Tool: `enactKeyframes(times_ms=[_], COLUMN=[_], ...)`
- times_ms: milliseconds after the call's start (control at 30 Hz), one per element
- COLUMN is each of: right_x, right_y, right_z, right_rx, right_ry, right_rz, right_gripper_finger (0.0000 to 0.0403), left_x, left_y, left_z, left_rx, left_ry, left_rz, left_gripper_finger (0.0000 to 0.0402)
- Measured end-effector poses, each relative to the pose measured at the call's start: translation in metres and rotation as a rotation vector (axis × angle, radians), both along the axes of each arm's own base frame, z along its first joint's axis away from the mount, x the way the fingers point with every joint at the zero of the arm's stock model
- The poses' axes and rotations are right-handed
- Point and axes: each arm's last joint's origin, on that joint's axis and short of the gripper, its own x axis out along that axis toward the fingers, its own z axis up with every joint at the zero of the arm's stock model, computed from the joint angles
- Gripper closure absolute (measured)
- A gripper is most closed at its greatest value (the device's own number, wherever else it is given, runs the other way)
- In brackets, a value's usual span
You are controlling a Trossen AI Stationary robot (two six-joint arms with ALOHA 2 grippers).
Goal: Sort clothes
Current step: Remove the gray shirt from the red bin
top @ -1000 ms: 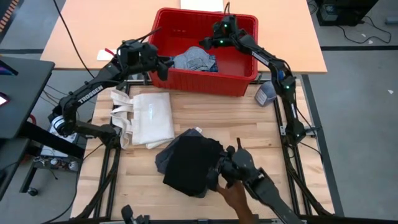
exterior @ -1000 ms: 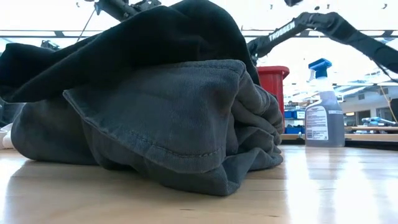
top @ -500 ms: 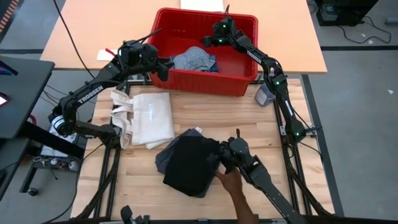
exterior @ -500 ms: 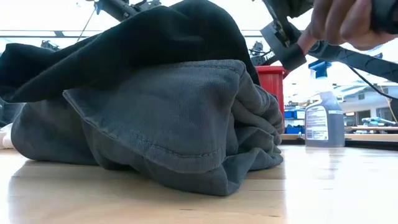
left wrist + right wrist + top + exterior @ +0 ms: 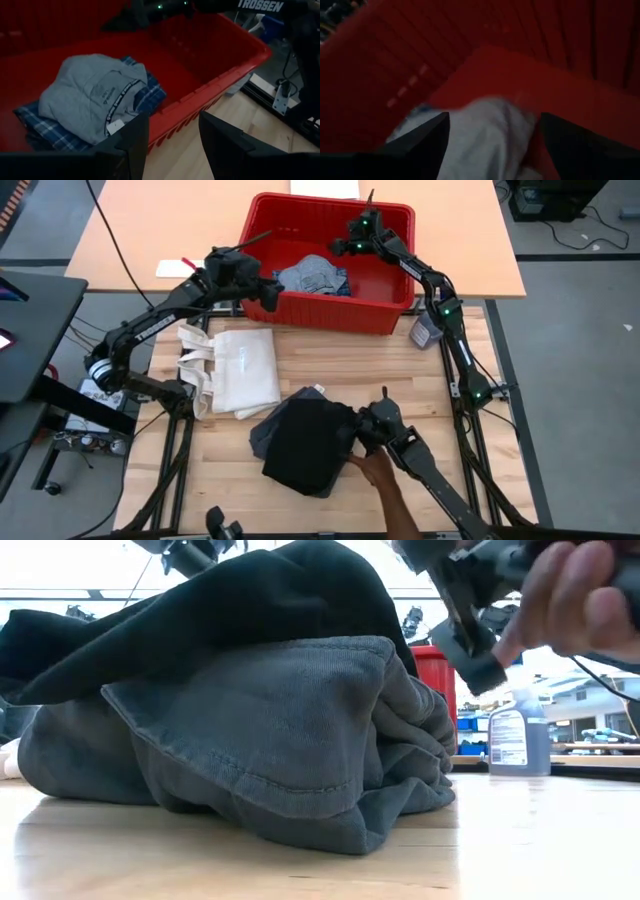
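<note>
Over the far side of the table, inside the red bin (image 5: 395,285): right gripper (image 5: 352,242) hanging above the bin's far right part, fingers (image 5: 420,145) spread wide with nothing between them, a pale blurred cloth and the red wall showing past them in the right wrist view; left gripper (image 5: 272,288) poised at the bin's near left rim, fingers (image 5: 132,135) parted and empty, pointing toward the folded pile in the bin; that pile made of a grey garment (image 5: 92,92) lying on top of the blue-and-white plaid piece (image 5: 42,127), both resting on the bin floor near its middle, touching neither gripper.

Near the middle of the wooden table (image 5: 330,365): black piece (image 5: 305,442) draped over the dark charcoal-grey shorts (image 5: 270,750), the two bunched together in one heap; shorts folded, with a stitched hem facing the low camera. Just right of that heap, a person's hand (image 5: 378,475) gripping a third, handheld gripper tool (image 5: 375,425) whose tip is up in the air, clear of the black piece's right edge.

Left of the heap, apart from it: cream-white tote bag (image 5: 240,370) lying flat, handles toward the left. At the far right of the table, beside the bin's corner: spray bottle (image 5: 520,730) standing upright.
</note>
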Motion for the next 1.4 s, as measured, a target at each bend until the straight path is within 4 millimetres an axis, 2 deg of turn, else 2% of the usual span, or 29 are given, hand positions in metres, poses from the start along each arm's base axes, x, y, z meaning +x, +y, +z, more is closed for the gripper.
enactKeyframes(times_ms=[167, 367, 533, 667, 767, 833, 967, 1133, 1233, 1333, 1400], right_x=[0.007, 0.011, 0.012, 0.016, 0.026, 0.032, 0.04, 0.036, 0.03, 0.028, 0.029], right_y=[0.012, 0.024, 0.032, 0.047, 0.062, 0.068, 0.074, 0.068, 0.062, 0.058, 0.057], right_z=[-0.018, -0.022, 0.015, 0.045, 0.057, 0.054, 0.037, 0.038, 0.039, 0.028, 0.01], right_rx=[0.148, 0.217, 0.173, 0.127, 0.151, 0.195, 0.219, 0.268, 0.302, 0.35, 0.375], right_ry=[0.027, 0.062, 0.05, 0.074, 0.071, 0.077, 0.158, 0.115, 0.085, 0.075, 0.106], right_rz=[0.096, 0.164, 0.166, 0.098, 0.072, 0.065, -0.03, -0.178, -0.188, -0.179, -0.177], right_gripper_finger=[0.0041, 0.0039, 0.0047, 0.0049, 0.0049, 0.0049, 0.0049, 0.0041, 0.0032, 0.0027, 0.0026], left_x=[0.002, 0.001, 0.001, -0.001, -0.001, -0.001, -0.001, -0.002, -0.002, -0.002, -0.002], left_y=[-0.001, 0.0, 0.0, 0.001, 0.001, 0.001, 0.001, 0.0, 0.0, 0.0, 0.0], left_z=[0.0, 0.0, 0.0, 0.0, 0.0, 0.0, 0.0, -0.002, -0.002, -0.002, -0.002], left_rx=[0.002, 0.006, 0.026, 0.026, 0.028, 0.027, 0.023, 0.012, 0.032, 0.034, 0.036], left_ry=[0.0, -0.001, 0.014, 0.015, 0.015, 0.015, 0.019, 0.035, 0.051, 0.052, 0.053], left_rz=[-0.007, -0.005, -0.014, -0.007, -0.004, -0.005, -0.006, -0.007, -0.02, -0.021, -0.022], left_gripper_finger=[0.0225, 0.0225, 0.0225, 0.0225, 0.0225, 0.0225, 0.0225, 0.0225, 0.0225, 0.0225, 0.0225])
